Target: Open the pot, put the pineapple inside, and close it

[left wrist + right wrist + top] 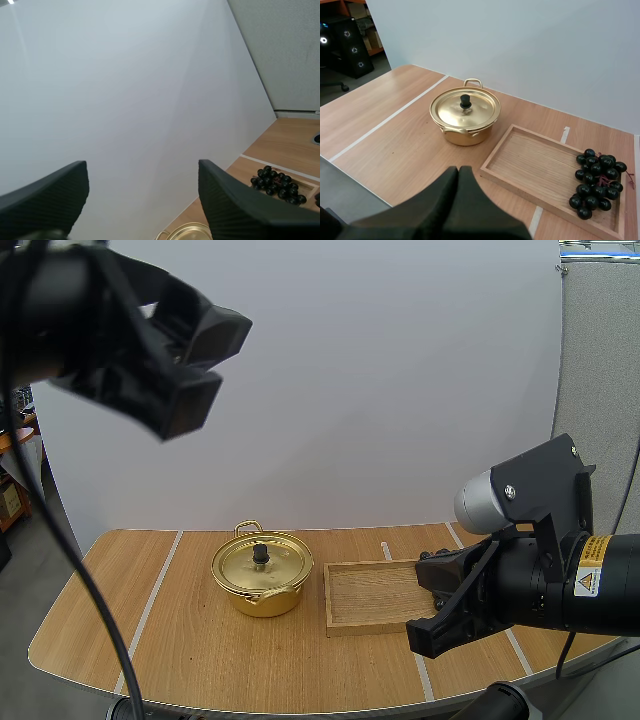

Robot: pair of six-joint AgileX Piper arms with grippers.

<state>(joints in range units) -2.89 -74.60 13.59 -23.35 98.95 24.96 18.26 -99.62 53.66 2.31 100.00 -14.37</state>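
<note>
A golden pot [260, 575] stands mid-table with its lid on, a black knob [261, 554] at the lid's centre. The pot [465, 115] is also in the right wrist view, beyond my right gripper [458, 172], whose fingers lie together as one dark wedge. In the high view my right gripper [430, 600] hovers over the right end of the wooden tray [370, 600]. My left gripper [215, 365] is raised high at the left, its fingers [50, 200] apart with nothing between them. A bunch of dark grapes [597, 182] lies at the tray's [535, 167] right end.
The left wrist view catches the grapes [277, 185] and a bit of the pot's rim [187, 232] far below. White tape lines [150, 605] cross the wooden table. A white wall rises behind the table.
</note>
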